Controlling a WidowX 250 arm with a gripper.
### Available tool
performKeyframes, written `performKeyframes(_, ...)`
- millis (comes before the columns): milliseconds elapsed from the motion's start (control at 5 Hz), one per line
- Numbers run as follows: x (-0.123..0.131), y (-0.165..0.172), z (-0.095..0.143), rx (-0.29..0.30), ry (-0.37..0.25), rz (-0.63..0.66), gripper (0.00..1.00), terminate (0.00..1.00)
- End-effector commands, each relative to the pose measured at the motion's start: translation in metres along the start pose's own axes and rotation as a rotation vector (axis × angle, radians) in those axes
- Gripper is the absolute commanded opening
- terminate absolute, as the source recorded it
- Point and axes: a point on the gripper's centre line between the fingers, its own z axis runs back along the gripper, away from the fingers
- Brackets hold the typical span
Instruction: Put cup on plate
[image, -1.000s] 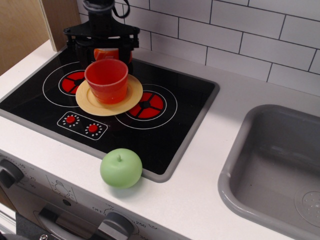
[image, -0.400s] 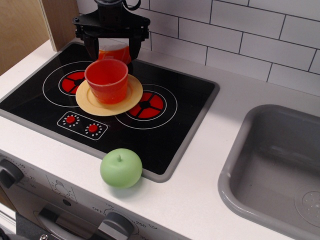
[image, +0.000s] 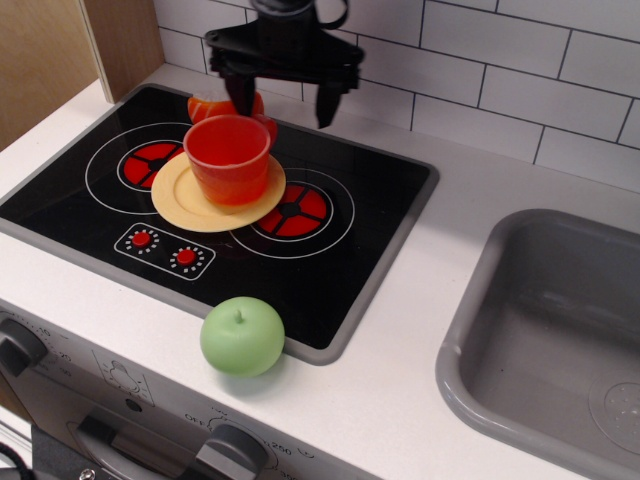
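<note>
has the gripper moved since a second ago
Yes. The gripper has shifted right along the tiled wall and risen a little; it now hangs open behind and to the right of the cup, which sits on the plate.

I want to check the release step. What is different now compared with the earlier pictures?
The gripper moved right and up, away from the cup; its fingers are spread and hold nothing. The cup shifted slightly to the right but still stands upright on the plate. The green apple stayed put, but the orange thing behind the cup shifted.
</note>
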Motion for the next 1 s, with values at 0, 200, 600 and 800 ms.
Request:
performKeyframes(0,-0.018,-0.019,0.031,-0.040,-0.081,-0.071,1.00,0.00)
performKeyframes(200,-0.037,-0.028,0.035,-0.048,-0.078,-0.122,1.00,0.00)
performKeyframes(600,-0.053,-0.036,0.037,-0.069,-0.034,-0.154,1.00,0.00)
performKeyframes(800,-0.062,-0.039,0.033,-0.083,0.034,-0.172,1.00,1.00)
